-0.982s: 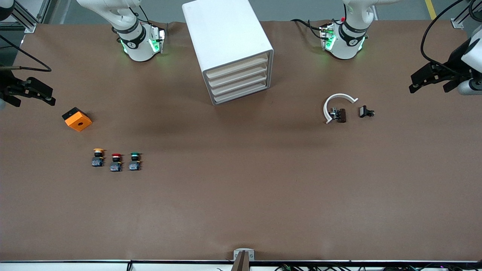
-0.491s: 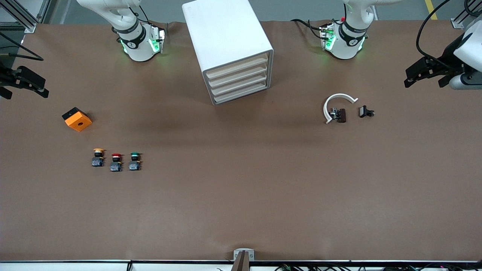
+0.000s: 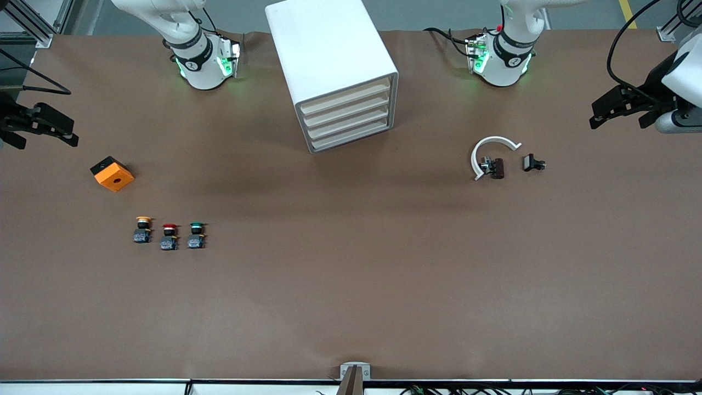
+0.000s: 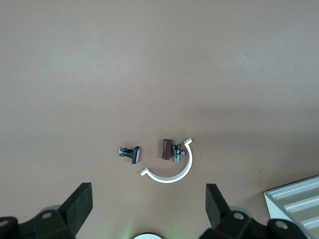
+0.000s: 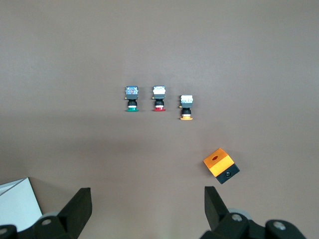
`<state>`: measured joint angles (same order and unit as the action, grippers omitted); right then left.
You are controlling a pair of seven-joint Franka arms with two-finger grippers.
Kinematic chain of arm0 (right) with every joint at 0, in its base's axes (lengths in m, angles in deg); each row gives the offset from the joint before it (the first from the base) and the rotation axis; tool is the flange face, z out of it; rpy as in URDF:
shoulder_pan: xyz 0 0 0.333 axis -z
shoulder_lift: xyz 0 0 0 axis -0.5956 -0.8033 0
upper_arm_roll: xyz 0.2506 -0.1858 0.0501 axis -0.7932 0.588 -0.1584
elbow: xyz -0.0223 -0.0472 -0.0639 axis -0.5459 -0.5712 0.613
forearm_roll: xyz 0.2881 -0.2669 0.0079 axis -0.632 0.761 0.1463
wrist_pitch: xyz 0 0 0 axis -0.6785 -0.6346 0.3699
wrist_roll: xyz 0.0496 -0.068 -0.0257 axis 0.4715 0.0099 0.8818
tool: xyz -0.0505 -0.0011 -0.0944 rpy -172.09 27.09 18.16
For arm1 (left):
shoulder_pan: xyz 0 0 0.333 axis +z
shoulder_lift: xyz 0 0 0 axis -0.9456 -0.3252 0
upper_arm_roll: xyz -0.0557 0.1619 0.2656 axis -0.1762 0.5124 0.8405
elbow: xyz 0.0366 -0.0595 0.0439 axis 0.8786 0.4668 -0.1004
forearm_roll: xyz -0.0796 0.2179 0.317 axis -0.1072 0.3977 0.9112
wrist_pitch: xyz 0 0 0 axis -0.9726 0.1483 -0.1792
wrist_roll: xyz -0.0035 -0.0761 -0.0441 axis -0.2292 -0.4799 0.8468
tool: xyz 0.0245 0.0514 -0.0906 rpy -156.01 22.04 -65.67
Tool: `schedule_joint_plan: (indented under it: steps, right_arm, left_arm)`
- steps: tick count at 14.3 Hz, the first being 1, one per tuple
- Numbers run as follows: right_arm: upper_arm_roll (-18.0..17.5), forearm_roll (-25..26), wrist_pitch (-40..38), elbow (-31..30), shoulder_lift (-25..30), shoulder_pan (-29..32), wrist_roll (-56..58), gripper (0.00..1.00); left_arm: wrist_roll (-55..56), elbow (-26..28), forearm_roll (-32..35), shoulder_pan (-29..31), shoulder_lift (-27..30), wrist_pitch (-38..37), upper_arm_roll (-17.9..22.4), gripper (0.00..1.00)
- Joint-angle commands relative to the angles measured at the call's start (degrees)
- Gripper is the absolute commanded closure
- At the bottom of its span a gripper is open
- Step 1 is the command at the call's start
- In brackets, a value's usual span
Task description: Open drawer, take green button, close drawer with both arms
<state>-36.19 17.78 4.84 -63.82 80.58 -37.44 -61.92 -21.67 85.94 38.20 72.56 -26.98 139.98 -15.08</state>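
The white cabinet [image 3: 329, 55] stands between the arm bases, and all four of its drawers are shut. The drawer [image 3: 351, 138] is the lowest one. The green-capped button [image 3: 196, 235] lies on the table toward the right arm's end, beside the red one [image 3: 169, 237] and the yellow one [image 3: 143, 230]. It also shows in the right wrist view [image 5: 131, 98]. My right gripper [image 3: 48, 144] is open and empty over that end of the table. My left gripper [image 3: 620, 122] is open and empty over the left arm's end.
An orange box [image 3: 112, 173] lies near the right gripper. A white C-shaped ring [image 3: 491, 149], a brown part [image 3: 497, 168] and a small black part [image 3: 532, 162] lie toward the left arm's end. They also show in the left wrist view, the ring [image 4: 172, 174] included.
Both grippers have shifted slightly over their ends of the table. Nothing on the table has moved and the drawers stay shut.
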Motion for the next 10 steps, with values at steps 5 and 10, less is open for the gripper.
schedule_joint_plan:
  steps: [5,10]
  right_arm:
    - [0.01,0.04,-0.83,1.42,-0.49,-0.51,0.65,0.0]
    - [0.1,0.31,-0.21,1.68,-0.49,-0.25,0.3,0.0]
  left_arm:
    - [-0.16,-2.95,3.17,0.92,-1.7,-0.93,0.19,0.0]
    - [0.71,-3.39,3.88,0.74,-1.79,-1.64,-0.34,0.0]
